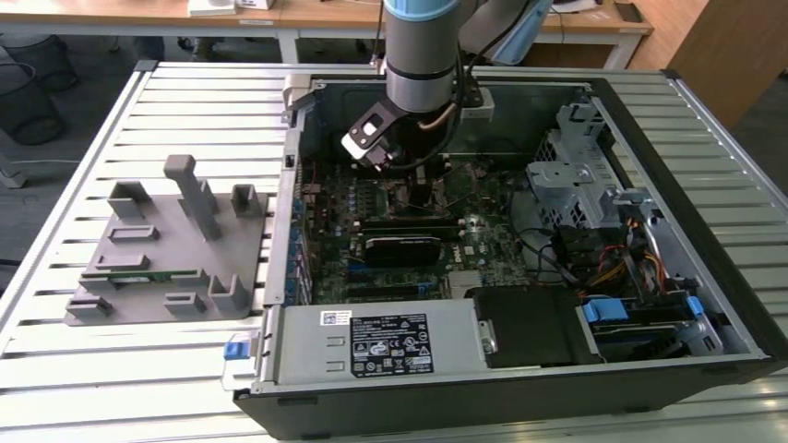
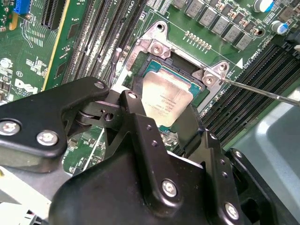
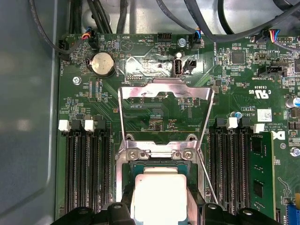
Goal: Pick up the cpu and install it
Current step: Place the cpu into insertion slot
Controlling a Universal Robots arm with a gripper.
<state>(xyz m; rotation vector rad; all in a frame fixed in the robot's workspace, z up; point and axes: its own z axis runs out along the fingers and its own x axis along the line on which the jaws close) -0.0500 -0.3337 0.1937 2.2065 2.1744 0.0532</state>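
Observation:
The cpu (image 2: 166, 98), a flat square chip with a silvery top and a thin teal-green rim, sits level in or just over the metal-framed motherboard socket (image 2: 157, 47). In both wrist views my gripper (image 2: 161, 119) has one black finger (image 2: 136, 115) against each of two opposite edges of the chip, shut on it. The first wrist view shows the cpu (image 3: 159, 194) between the fingers (image 3: 123, 208), with the socket's hinged load plate (image 3: 166, 93) swung open beyond it. In the exterior view the arm reaches down into the open computer case, with the gripper (image 1: 400, 168) low over the motherboard (image 1: 407, 212).
A thin release lever (image 2: 262, 91) sticks out beside the socket. Memory slots (image 3: 86, 173) flank it, and a green memory stick (image 3: 260, 178) sits in one. Cables (image 3: 140, 18) run along the case wall. A grey parts fixture (image 1: 173, 249) stands on the slatted table at the exterior view's left.

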